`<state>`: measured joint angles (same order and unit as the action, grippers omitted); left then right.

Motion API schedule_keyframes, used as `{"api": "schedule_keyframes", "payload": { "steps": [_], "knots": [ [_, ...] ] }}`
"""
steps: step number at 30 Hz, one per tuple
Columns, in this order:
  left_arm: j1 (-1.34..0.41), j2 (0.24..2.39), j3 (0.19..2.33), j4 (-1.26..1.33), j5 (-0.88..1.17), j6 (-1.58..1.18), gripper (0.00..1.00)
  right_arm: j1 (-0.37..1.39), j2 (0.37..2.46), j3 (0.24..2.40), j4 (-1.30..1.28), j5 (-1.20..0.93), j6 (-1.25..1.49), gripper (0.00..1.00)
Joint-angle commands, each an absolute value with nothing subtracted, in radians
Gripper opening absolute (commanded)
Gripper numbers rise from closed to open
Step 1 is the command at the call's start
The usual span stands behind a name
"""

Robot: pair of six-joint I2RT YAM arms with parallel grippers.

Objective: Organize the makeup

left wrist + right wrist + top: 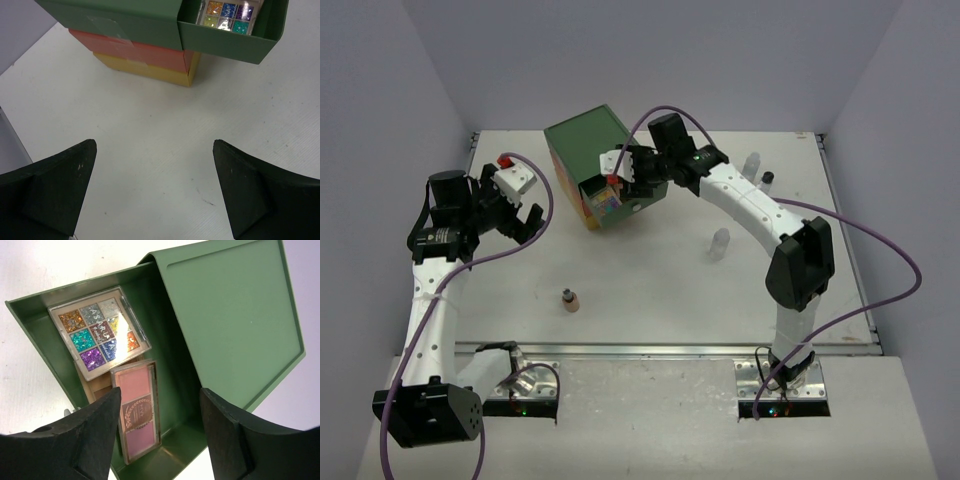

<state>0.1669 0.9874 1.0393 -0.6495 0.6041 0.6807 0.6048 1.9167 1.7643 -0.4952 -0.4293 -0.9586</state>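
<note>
Green top drawer [40, 335] of the three-drawer box [582, 138] stands pulled out at 12 o'clock on the desk [660, 290], open upward so flat items can drop in. Multicoloured palette [100, 332] lies flat at the drawer's far end. Pink palette [136, 415] sits just beside it toward 3 o'clock. A tan piece [95, 385] shows partly under both; we can't tell what it is.

Right pincer [160, 400] hangs directly over the pink palette, jaws apart and gripping nothing. We read this as the release spot, with palettes laid flat to suit the shallow drawer. Left pincer [155, 150] is spread wide and empty at 9 o'clock, facing the box and well apart from it, likely parked to leave the drawer free.

Not yet sorted:
- tan dark-capped bottle [569, 300], upright at 7 o'clock
- clear bottle [720, 243] at 3 o'clock
- another clear bottle [752, 163] and a dark-capped one [767, 178] at 2 o'clock

Orange drawer [135, 50] and yellow drawer [145, 70] are shut. We guess the bottles go in one of them.
</note>
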Motion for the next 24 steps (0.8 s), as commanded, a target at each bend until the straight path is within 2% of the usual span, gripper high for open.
{"api": "schedule_keyframes", "payload": {
  "steps": [1,5,9,13,19,24],
  "knots": [
    [0.173,0.980,1.037,-0.626,0.611,0.690,1.00,0.611,1.888,1.816,-0.430,-0.434,-0.925,0.65],
    [0.173,1.000,1.061,-0.623,0.614,0.682,1.00,0.612,1.844,1.808,-0.340,-0.437,-0.800,0.65],
    [0.173,1.017,1.081,-0.609,0.636,0.660,1.00,0.613,1.723,1.745,-0.154,-0.410,-0.487,0.66],
    [0.173,1.040,1.121,-0.589,0.668,0.627,1.00,0.621,1.575,1.529,-0.013,-0.223,-0.107,0.65],
    [0.170,1.124,1.215,-0.517,0.698,0.549,1.00,0.660,1.439,1.266,-0.006,0.090,0.149,0.49],
    [0.121,1.276,1.354,-0.443,0.593,0.409,1.00,0.694,1.441,1.104,0.044,0.211,0.302,0.44]
  ]
}}
